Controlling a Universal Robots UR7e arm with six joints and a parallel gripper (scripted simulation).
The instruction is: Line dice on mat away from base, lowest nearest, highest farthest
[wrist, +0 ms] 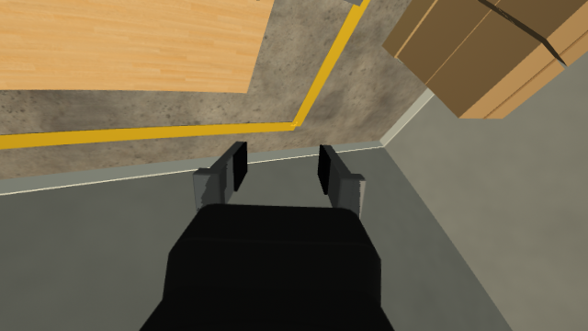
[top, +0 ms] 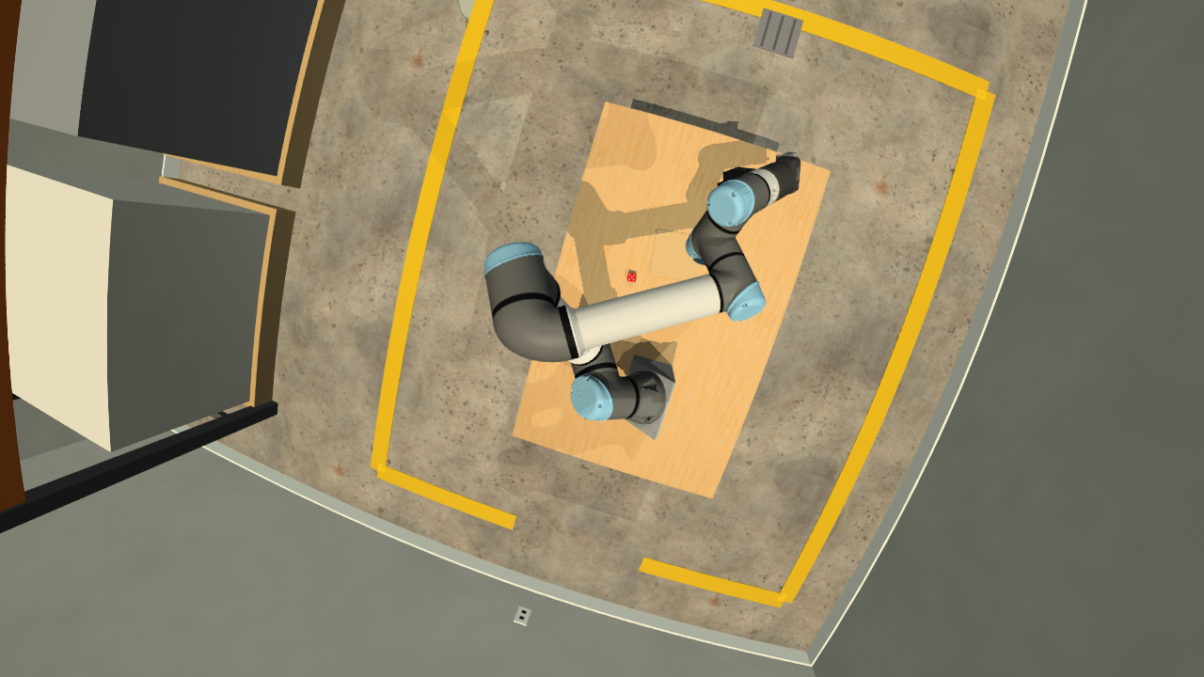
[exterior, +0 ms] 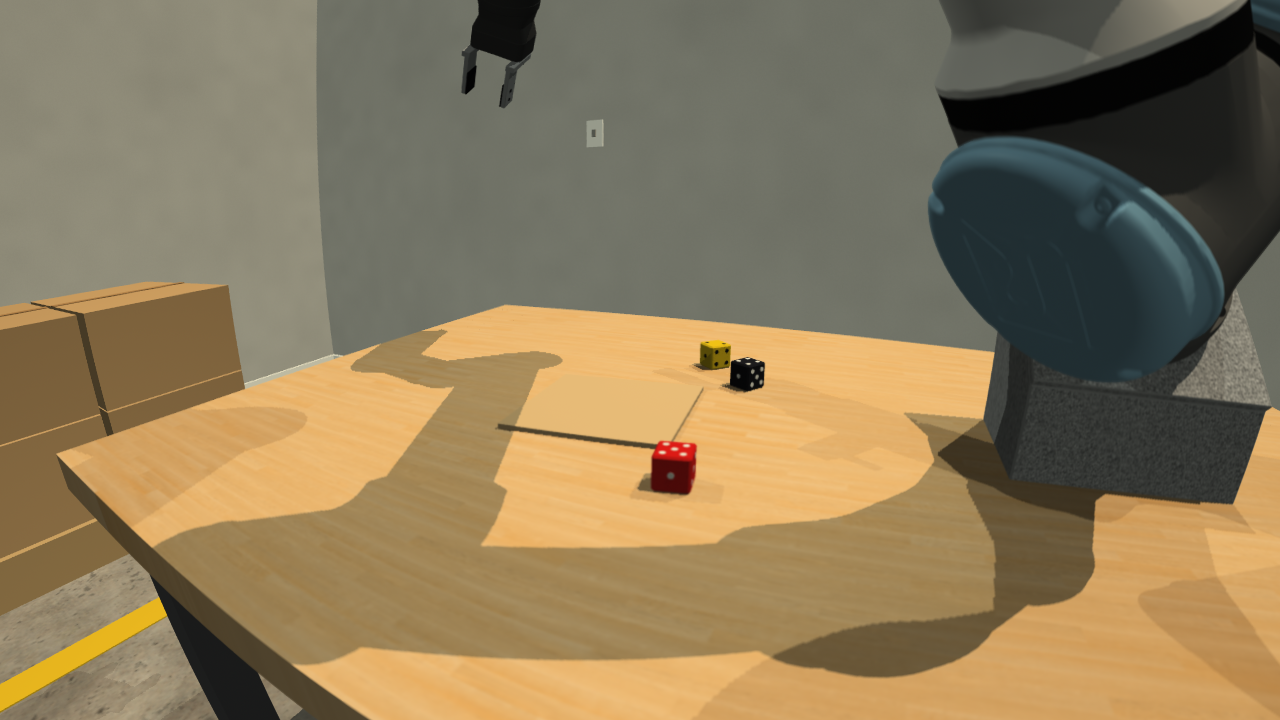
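gripper high and wide, all three dice off the mat

we see the gripper (exterior: pixel 487 78) hanging high above the far side of the worktop (exterior: pixel 268 501), its fingers spread wide with nothing between them. in the wrist view it looks out past the worktop's corner to the floor, a yellow floor line (wrist: pixel 322 78) and stacked cardboard boxes (wrist: pixel 478 60) by the wall.

the mat (exterior: pixel 617 407) lies flat near the middle of the worktop, a pale tan square close in colour to the wood. none of the dice is on it. the red die (exterior: pixel 673 466) stands just off the mat's near corner, on bare wood, with five pips on top. the black die (exterior: pixel 746 373) and the yellow die (exterior: pixel 714 354) sit close together just beyond the mat's far right corner, the yellow one farther back. we think the two are apart rather than touching, but the exterior view is too small to be sure, and their top faces are hard to read.

from the top view only the red die shows plainly; the arm's forearm (top: pixel 648 313) crosses over the worktop beside it. the arm's grey pedestal (exterior: pixel 1118 447) stands to the right of the dice.
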